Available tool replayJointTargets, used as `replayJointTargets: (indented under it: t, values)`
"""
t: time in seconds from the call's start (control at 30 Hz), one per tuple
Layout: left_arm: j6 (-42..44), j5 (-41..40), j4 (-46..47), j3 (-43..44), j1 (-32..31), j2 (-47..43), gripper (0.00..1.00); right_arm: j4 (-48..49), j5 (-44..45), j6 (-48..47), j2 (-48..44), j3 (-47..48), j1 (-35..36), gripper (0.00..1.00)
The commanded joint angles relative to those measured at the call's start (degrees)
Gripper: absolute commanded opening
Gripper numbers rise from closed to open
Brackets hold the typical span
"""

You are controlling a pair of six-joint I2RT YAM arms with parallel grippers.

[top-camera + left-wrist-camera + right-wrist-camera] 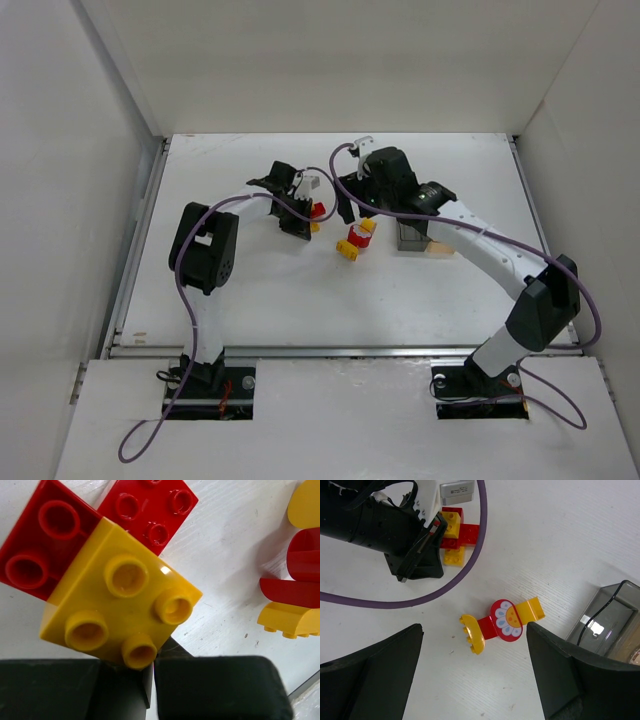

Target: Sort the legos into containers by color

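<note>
On my overhead feed I see the left end effector (298,207) right at some red and yellow legos (318,212) near the middle of the surface (250,290), a second cluster (355,243) just beside them toward the right edge, and the containers (412,238) partly under the right arm (500,265).

Arms crowding the centre of the table (250,300)
The left gripper (152,664), fingers closed, is sitting against the red and yellow bricks (317,214), blocking them from the left, while its purple cable (469,567) is curving through the air beside them. The right gripper (474,629) is hanging wide-jawed over the flower-faced piece (506,621), bare tabletop lying on either side. The right arm (480,250) is arching over the containers (412,238), closing off the approach from above.
</note>
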Motion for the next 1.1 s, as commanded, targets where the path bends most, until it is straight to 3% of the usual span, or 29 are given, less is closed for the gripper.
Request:
replayJointTargets:
  t: [0.0,0.07,0.1,0.13,0.23,0.27,0.3,0.4,0.53,0.63,0.8,0.83,0.87,0.97,1.07]
  values:
    - [2.1,0.9,-2.0,0.9,0.1,-2.2,0.00,0.4,0.3,-0.5,0.2,2.6,0.4,0.89]
    - [3.6,2.0,-4.3,0.9,0.1,-3.4,0.01,0.4,0.3,-0.5,0.2,2.6,0.4,0.89]
    - [4.6,2.0,-5.2,0.9,0.1,-3.5,0.07,0.4,0.3,-0.5,0.2,2.6,0.4,0.89]
    - [6.8,2.0,-6.1,0.4,0.1,-4.7,0.21,0.4,-0.2,-0.5,0.2,2.6,0.4,0.89]
    - [10.3,0.9,-7.5,-1.3,0.1,-7.0,0.43,0.4,-0.3,-0.5,0.2,2.6,0.4,0.89]
    - [13.2,0.3,-7.5,-2.0,0.1,-9.1,0.54,0.4,-0.8,-0.5,0.2,2.6,0.4,0.89]
    - [14.7,-0.5,-7.0,-3.3,0.1,-10.3,0.58,0.4,-0.8,-0.5,0.2,2.6,0.4,0.89]
    - [21.2,-4.9,-6.3,-4.3,0.1,-14.3,0.65,0.4,-1.3,-0.5,0.2,2.6,0.4,0.89]
    - [30.3,-13.3,-4.9,-5.1,0.1,-19.4,0.67,0.9,-1.3,-1.0,-0.3,2.6,0.4,0.89]
    - [39.2,-17.1,1.6,-8.8,1.3,-25.1,0.68,0.9,-1.8,-1.5,-0.3,2.6,0.4,0.89]
    - [44.8,-0.5,13.4,-14.3,4.2,-29.2,0.80,0.9,-1.8,-1.5,-0.3,3.2,0.4,0.89]
    - [47.2,4.7,13.4,-14.3,4.2,-28.1,0.95,0.9,-1.8,-1.5,-0.3,3.2,0.4,0.89]
    - [47.8,7.0,13.4,-14.3,4.2,-27.2,1.00,0.9,-1.8,-1.5,-0.3,3.8,0.4,0.89]
    - [50.4,14.2,14.1,-13.8,4.2,-23.2,1.00,0.9,-1.2,-1.5,-0.3,4.4,0.4,0.89]
    - [53.4,15.7,17.5,-13.9,4.2,-21.1,1.00,0.9,-0.7,-2.1,-0.8,4.4,0.4,0.89]
